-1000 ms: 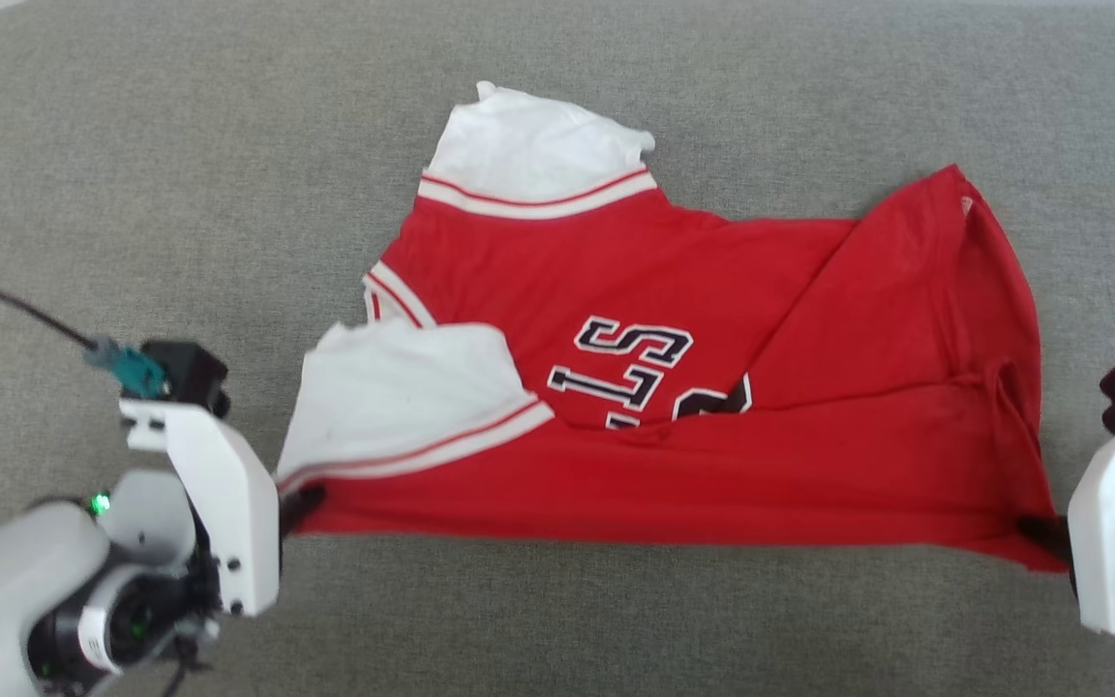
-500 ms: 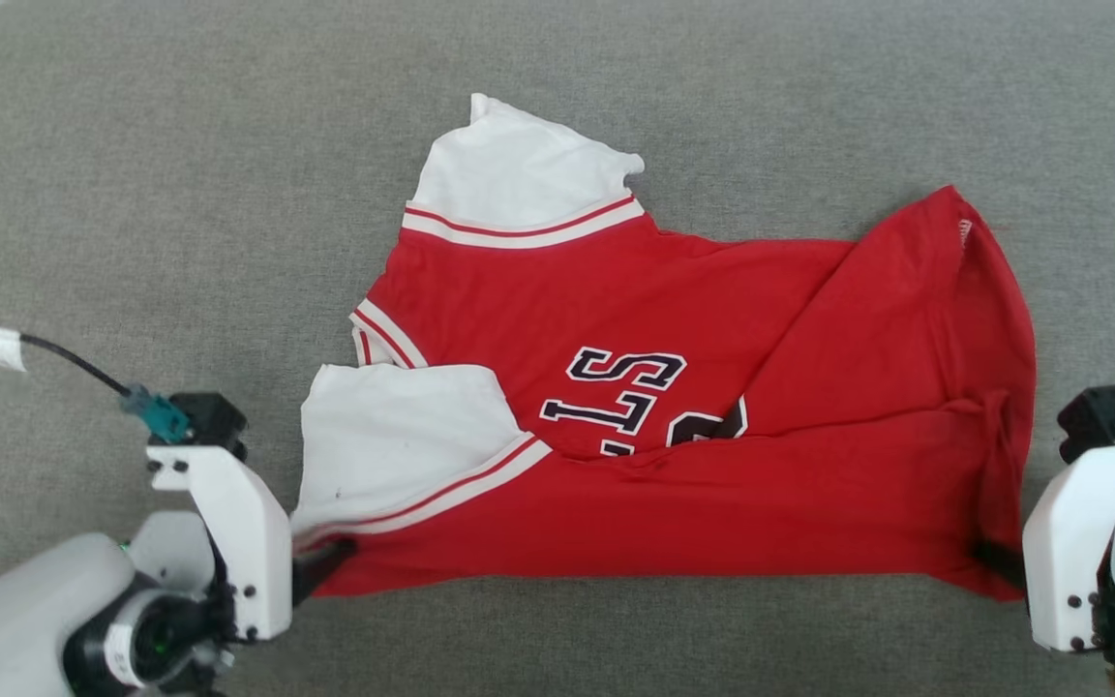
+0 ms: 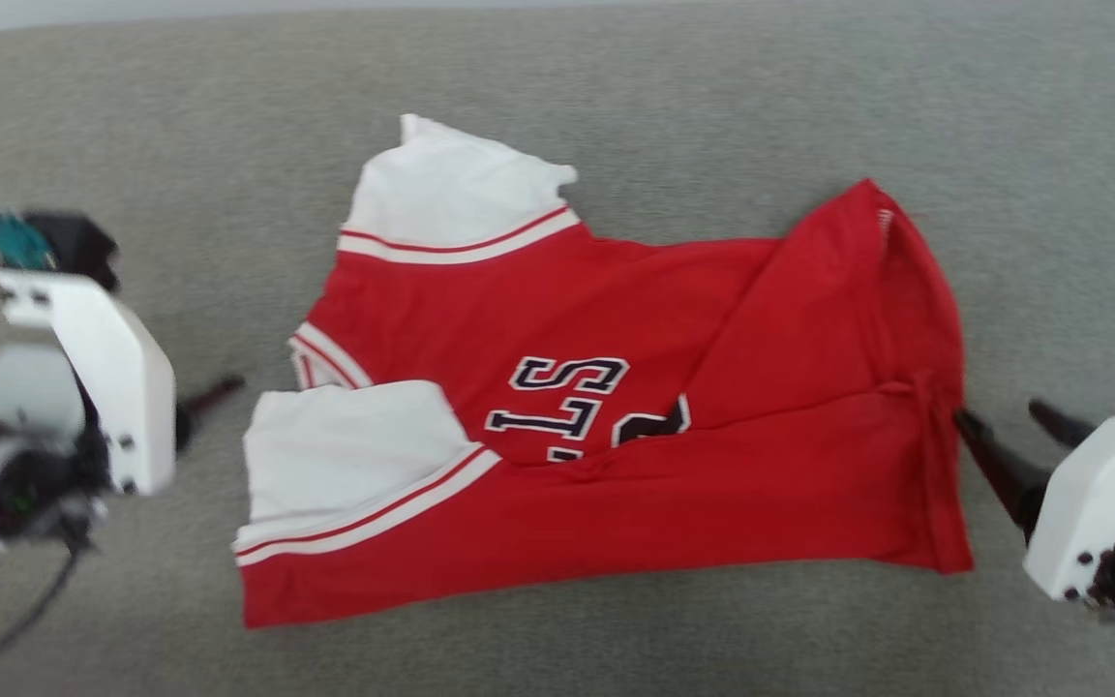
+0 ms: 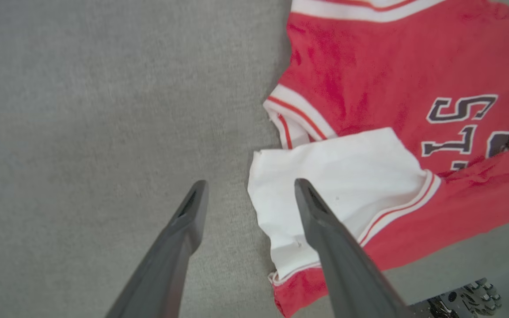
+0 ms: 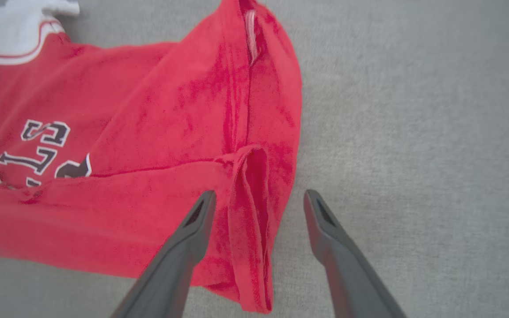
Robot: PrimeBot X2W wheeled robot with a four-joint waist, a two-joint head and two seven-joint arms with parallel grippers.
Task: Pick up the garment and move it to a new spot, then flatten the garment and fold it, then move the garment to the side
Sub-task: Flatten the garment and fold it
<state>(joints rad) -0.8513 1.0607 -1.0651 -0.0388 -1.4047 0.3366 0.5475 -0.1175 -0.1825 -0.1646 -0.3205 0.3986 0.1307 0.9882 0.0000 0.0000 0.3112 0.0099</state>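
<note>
The garment (image 3: pixel 616 310), a red T-shirt with white sleeves and dark lettering, lies loose on the grey cushion, its near long edge folded over the print. My left gripper (image 3: pixel 219 397) hovers open just left of the near white sleeve (image 3: pixel 345 455). In the left wrist view the left gripper (image 4: pixel 250 185) has one finger over bare cushion and one over the sleeve (image 4: pixel 347 176) of the garment (image 4: pixel 369 66). My right gripper (image 3: pixel 1003 418) stands open at the shirt's right end. In the right wrist view the right gripper (image 5: pixel 260 194) straddles the bunched hem of the garment (image 5: pixel 148 110), holding nothing.
The grey fabric cushion (image 3: pixel 132 145) spreads wide on every side of the shirt. Its near edge (image 4: pixel 457 247) shows in the left wrist view, with part of the robot's base (image 4: pixel 466 300) below it. A dark cable (image 3: pixel 6 620) hangs off the left wrist.
Both grippers have let go of the shirt's near corners and drawn back, open. The shirt has settled flat on the cushion. The head camera has shifted.
</note>
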